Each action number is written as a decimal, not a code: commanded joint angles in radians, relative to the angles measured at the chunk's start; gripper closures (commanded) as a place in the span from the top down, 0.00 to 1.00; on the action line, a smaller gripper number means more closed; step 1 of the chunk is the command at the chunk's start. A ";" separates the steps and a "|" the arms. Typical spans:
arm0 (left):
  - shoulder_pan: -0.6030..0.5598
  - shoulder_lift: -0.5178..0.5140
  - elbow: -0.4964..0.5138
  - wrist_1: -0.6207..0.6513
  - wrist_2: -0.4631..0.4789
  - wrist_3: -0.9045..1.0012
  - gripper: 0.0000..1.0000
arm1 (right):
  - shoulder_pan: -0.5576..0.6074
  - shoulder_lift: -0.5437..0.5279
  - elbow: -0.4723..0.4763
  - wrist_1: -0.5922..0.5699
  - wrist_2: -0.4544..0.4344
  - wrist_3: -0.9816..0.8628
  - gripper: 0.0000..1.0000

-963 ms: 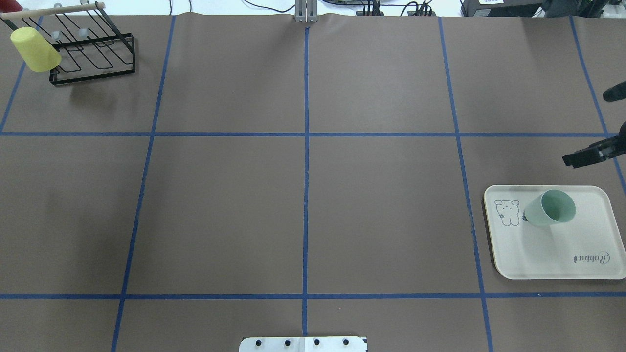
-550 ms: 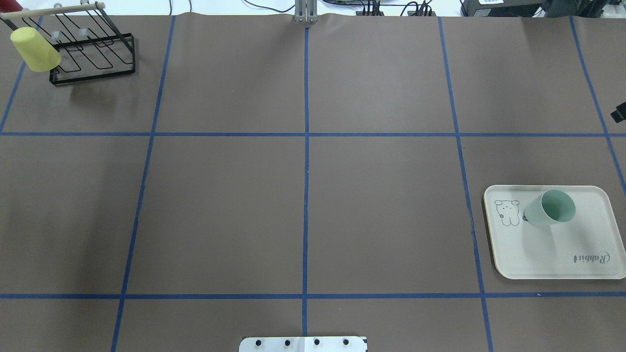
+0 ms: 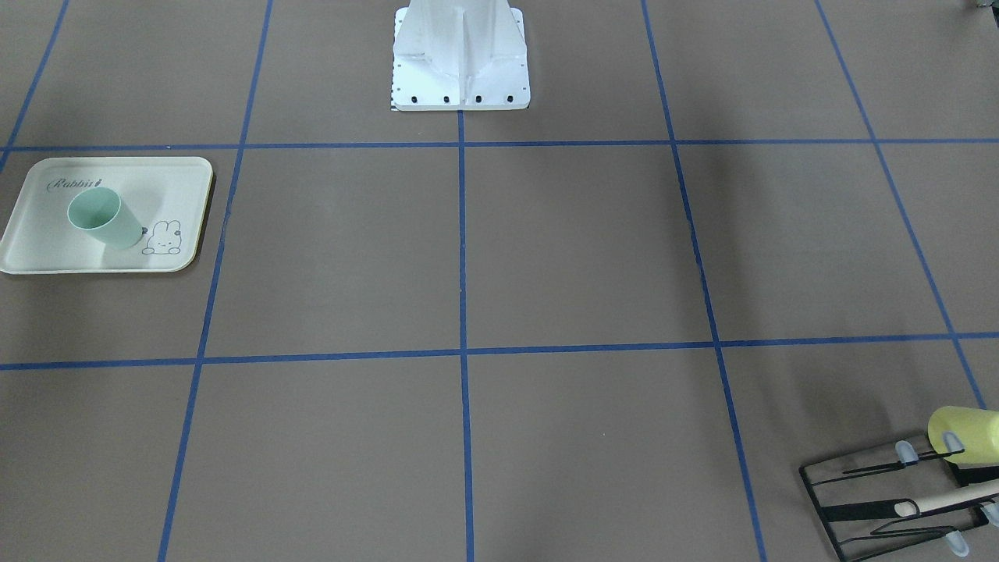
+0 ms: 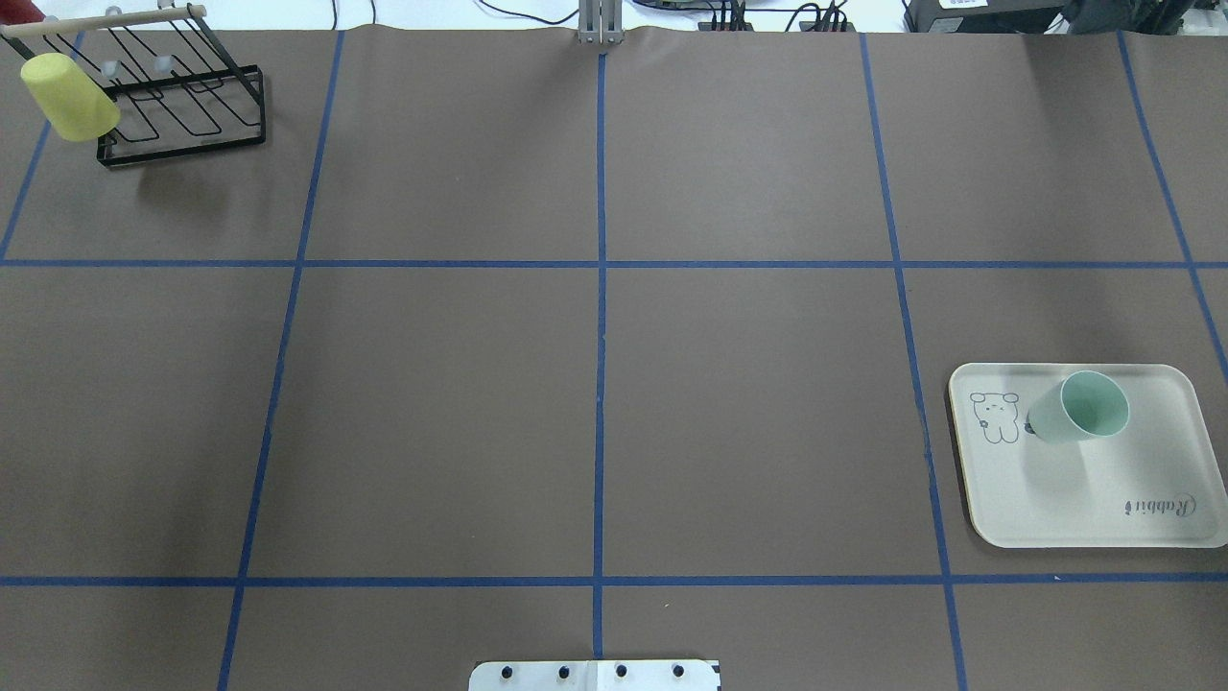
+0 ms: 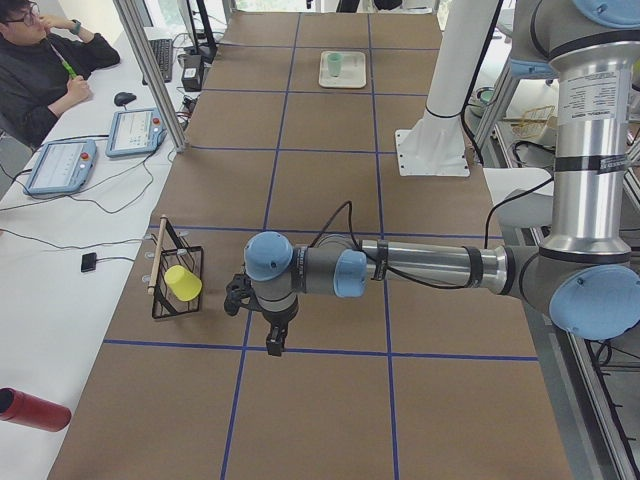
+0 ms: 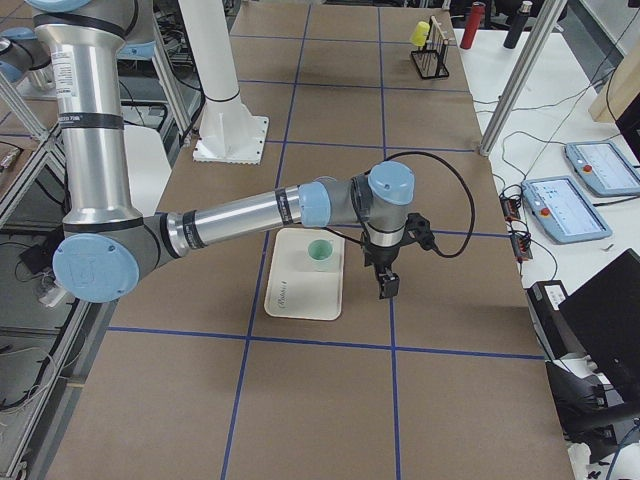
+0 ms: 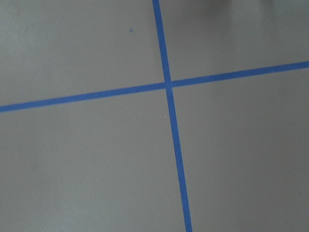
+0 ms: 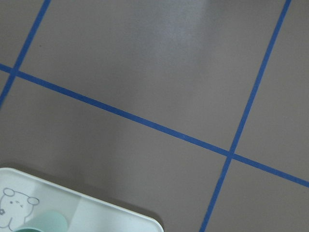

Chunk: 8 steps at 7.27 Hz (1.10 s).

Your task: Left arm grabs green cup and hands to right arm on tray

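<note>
Only side views catch left hand (image 5: 272, 347), right hand (image 6: 387, 288) — both are open.

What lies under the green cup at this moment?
The green cup stands upright on the cream tray, beside the bunny drawing. The tray surface beneath its base is covered, so nothing there can be checked.

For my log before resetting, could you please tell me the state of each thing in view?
Green cup: upright, mouth up, on the tray.
Tray: flat on the table.
Yellow cup: tilted, on the rack.
Rack: standing on table.
Left gripper: open.
Right gripper: open.
</note>
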 commanded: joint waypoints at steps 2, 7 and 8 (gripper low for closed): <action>-0.032 0.018 -0.001 0.023 -0.008 0.037 1.00 | 0.035 -0.071 -0.002 0.037 0.002 0.009 0.99; -0.037 0.016 -0.082 0.006 -0.002 0.043 1.00 | 0.041 -0.082 0.001 0.047 0.005 0.017 1.00; -0.037 0.018 -0.079 0.006 -0.002 0.041 1.00 | 0.041 -0.081 0.004 0.047 0.005 0.018 1.00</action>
